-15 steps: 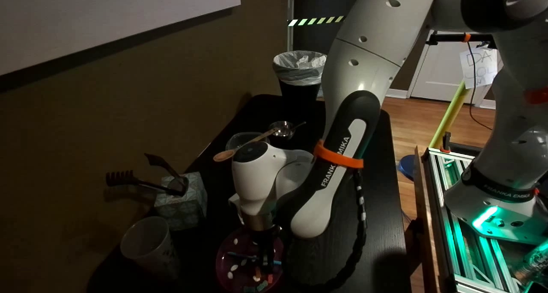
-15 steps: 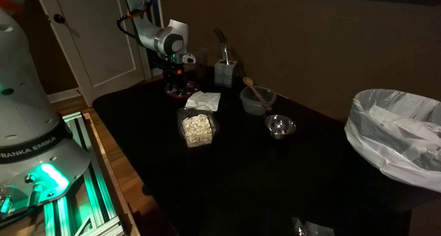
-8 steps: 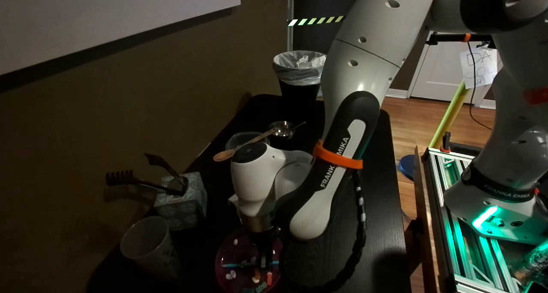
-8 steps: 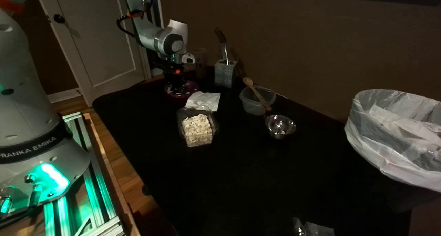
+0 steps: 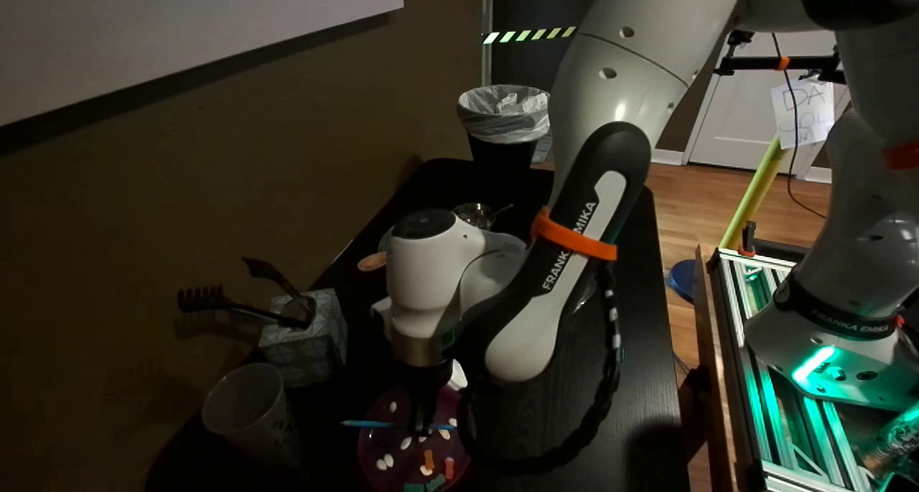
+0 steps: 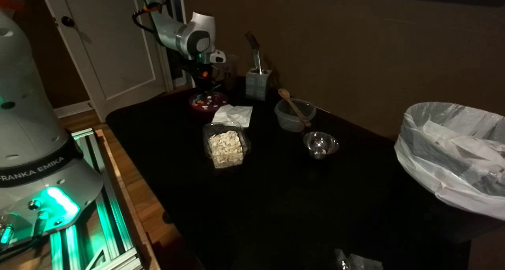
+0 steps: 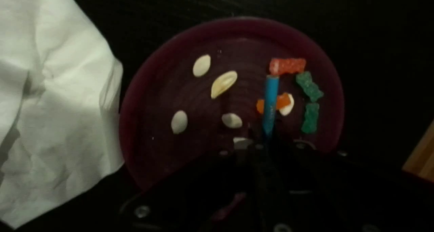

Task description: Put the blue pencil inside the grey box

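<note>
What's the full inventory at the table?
dish: 1, purple, by napkin
gummies: 4, red/orange/green, in dish
pieces: 6+, white, in dish
pencil: 1, blue, above dish
napkin: 1, white, by dish
tub: 1, clear, by napkin
bits: many, beige, in tub
box: 1, grey, by cup
utensils: 2, dark, in box
cup: 1, translucent, by box
container: 1, clear, under spoon
spoon: 1, brown, across container
bowl: 1, silver, near container
bin: 1, black, beyond bowl
plastic scrap: 1+, clear, frame edge
arm: 1, whitish, above dish
gripper: 1, black, shut on pencil
</note>
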Controlling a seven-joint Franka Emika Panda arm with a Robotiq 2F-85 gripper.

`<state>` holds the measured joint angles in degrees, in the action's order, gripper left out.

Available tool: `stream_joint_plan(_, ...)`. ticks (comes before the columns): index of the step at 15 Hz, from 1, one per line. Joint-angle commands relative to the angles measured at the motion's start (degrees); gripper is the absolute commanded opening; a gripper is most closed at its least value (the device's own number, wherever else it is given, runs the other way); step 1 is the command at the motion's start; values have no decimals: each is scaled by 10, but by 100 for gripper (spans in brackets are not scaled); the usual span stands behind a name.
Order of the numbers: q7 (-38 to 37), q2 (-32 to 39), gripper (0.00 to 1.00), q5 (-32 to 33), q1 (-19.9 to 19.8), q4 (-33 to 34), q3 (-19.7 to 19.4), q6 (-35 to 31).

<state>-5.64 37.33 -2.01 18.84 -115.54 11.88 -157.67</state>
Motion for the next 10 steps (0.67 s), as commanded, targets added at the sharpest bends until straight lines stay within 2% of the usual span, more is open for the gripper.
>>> stream_joint_plan(1, 3, -56, 2, -25, -30, -62, 18, -78)
stream_joint_plan(5, 34, -75, 2, -50, -87, -107, 71, -251)
stream_joint_plan(9, 54, -68, 2, -7, -172, -135, 158, -380)
stream_joint_plan(10, 52, -71, 2, 0, -177, -144, 160, -401)
